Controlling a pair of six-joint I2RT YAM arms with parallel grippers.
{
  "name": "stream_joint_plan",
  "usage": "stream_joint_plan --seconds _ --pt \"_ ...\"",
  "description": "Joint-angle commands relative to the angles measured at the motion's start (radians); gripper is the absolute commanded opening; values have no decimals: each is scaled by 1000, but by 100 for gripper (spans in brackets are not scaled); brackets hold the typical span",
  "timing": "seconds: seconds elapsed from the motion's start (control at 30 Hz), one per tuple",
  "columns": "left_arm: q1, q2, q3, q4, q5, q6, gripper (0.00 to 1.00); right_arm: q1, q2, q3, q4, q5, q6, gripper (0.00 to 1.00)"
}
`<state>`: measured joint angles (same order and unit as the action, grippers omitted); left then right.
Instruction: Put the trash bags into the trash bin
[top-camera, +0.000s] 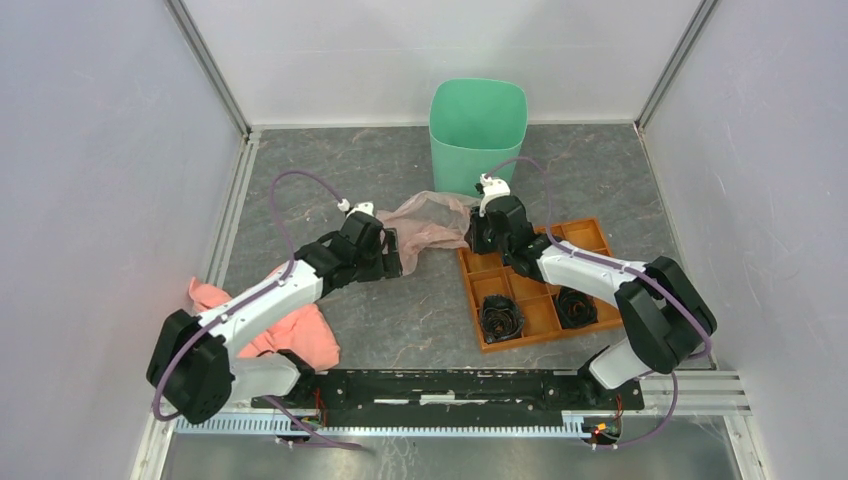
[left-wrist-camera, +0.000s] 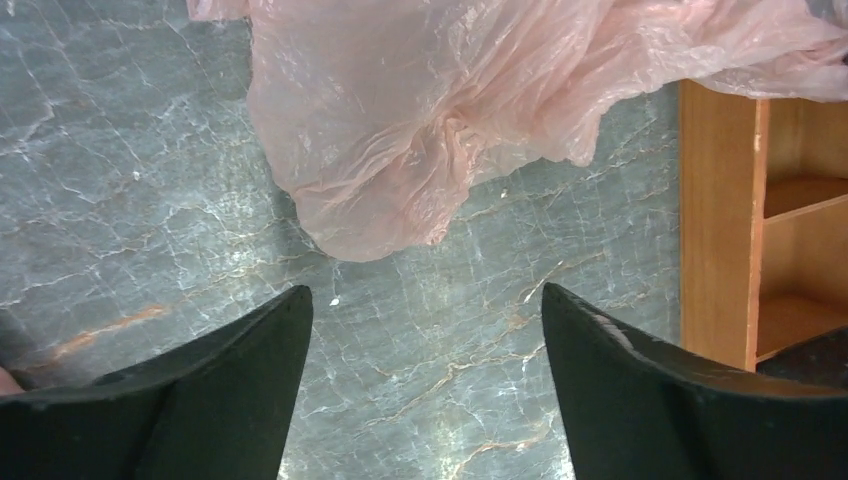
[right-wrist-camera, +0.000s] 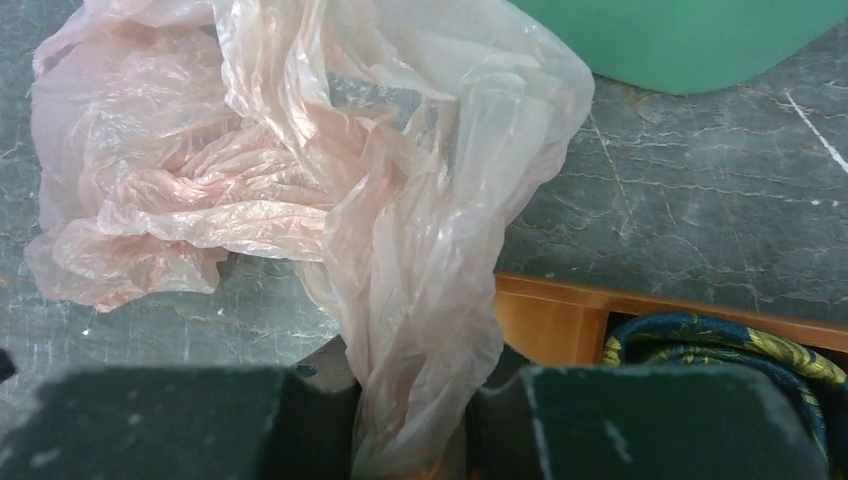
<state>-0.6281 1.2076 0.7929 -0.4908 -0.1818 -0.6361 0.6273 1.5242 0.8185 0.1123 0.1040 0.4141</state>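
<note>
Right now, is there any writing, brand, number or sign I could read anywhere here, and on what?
None readable: the trash bag, trash bin, orange tray and cloth show no writing.
Pale marks on the black base rail are too small to tell.

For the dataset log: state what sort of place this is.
Likely a robot test cell, not a home: blank white panel walls boxing in a marbled tabletop, with staged props, a trash bin, trash bag and orange tray.

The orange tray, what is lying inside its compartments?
Two dark rolled bundles lie in near compartments of the orange tray; a blue-and-yellow patterned item shows beside the right fingers. The right arm hides other compartments.
</note>
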Motion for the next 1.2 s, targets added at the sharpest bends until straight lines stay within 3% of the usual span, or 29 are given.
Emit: stream_joint_plan --seconds 0.0,0.13,0.2,0.37,0.6,0.8,0.9,1.03,1.17 --pt "5 87 18 19 37 0 93 -1 -34 -1 64 -49 -7 22" --pt "7 195 16 64 -28 11 91 0 -39 -9 81 -81 2 21" --pt "8 235 23 81 -79 14 85 0 -39 -8 80 -99 -2 19" --pt "27 248 40 89 -148 14 57 0 -53 -14 79 -102 -26 17" --pt "69 102 48 41 -153 36 3 0 -98 -57 99 -128 -103 9" --pt "124 -155 129 -120 -43 95 2 0 -138 -140 164 -111 -212 3" --pt "135 -280 223 -221 -56 110 2 -1 -154 -190 227 -116 -236 3" --pt "137 -344 337 -299 -70 104 2 -1 -146 -214 321 -224 -210 4" --pt "136 -356 348 -328 -77 79 2 -1 -134 -205 349 -289 -143 3"
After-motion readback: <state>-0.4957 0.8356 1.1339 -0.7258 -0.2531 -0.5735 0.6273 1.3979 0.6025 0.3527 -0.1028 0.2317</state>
